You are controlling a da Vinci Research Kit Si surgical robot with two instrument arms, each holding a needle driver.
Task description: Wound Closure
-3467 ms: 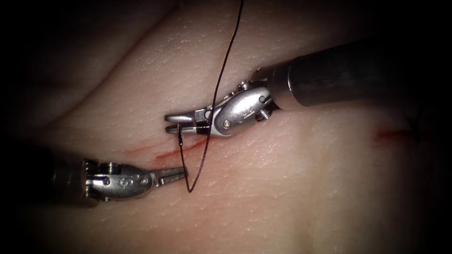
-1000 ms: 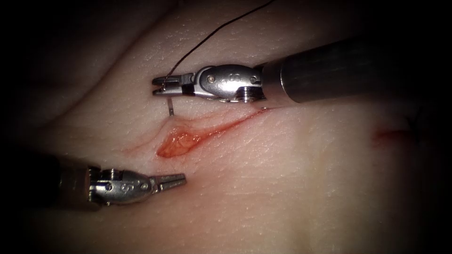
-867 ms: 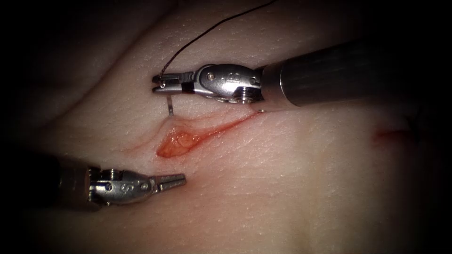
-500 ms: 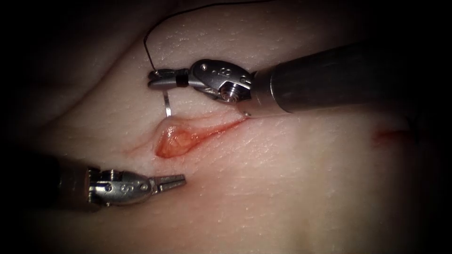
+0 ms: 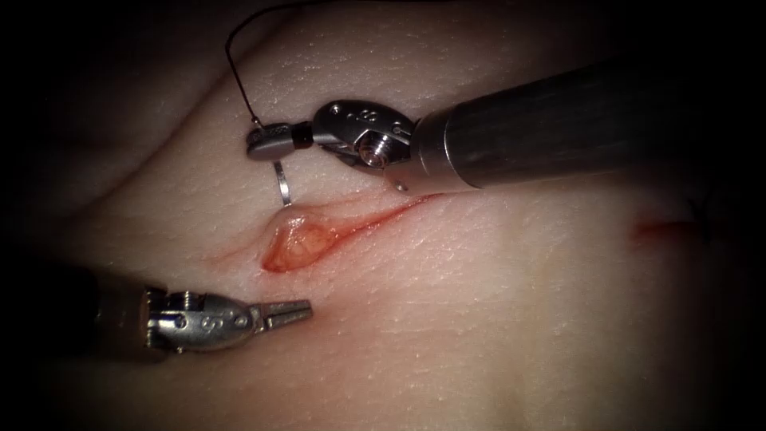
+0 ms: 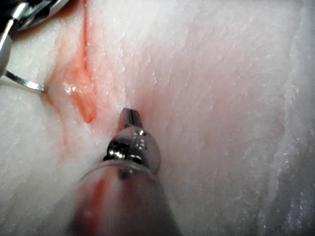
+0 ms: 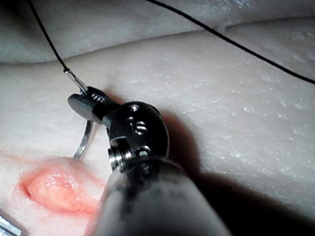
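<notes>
In the endoscope view my right tool (image 5: pixel 265 142) is shut on the curved needle (image 5: pixel 281 179) near its thread end. The needle arcs down from the jaws and its tip touches the upper left lip of the gaping cut (image 5: pixel 297 243). I cannot tell whether the tip has gone in. The right wrist view shows those jaws (image 7: pixel 86 104) clamped on the needle (image 7: pixel 84 142) beside the cut (image 7: pixel 54 189). Black thread (image 5: pixel 233 76) rises from the needle's end and curves away. My left tool (image 5: pixel 289 311) rests below the cut to the left, slightly open and holding nothing. Its tip (image 6: pixel 131 116) lies close beside the cut (image 6: pixel 78 83).
A shorter red mark (image 5: pixel 666 230) with a dark thread end lies on the tissue far to the right. A fold of tissue (image 5: pixel 159 136) rises at the upper left. More thread (image 7: pixel 221 35) lies across the tissue behind the right tool.
The right tool has rolled its wrist and shifted slightly left, bringing the needle tip down to the cut's lip. The thread swung left. The left tool barely moved.
</notes>
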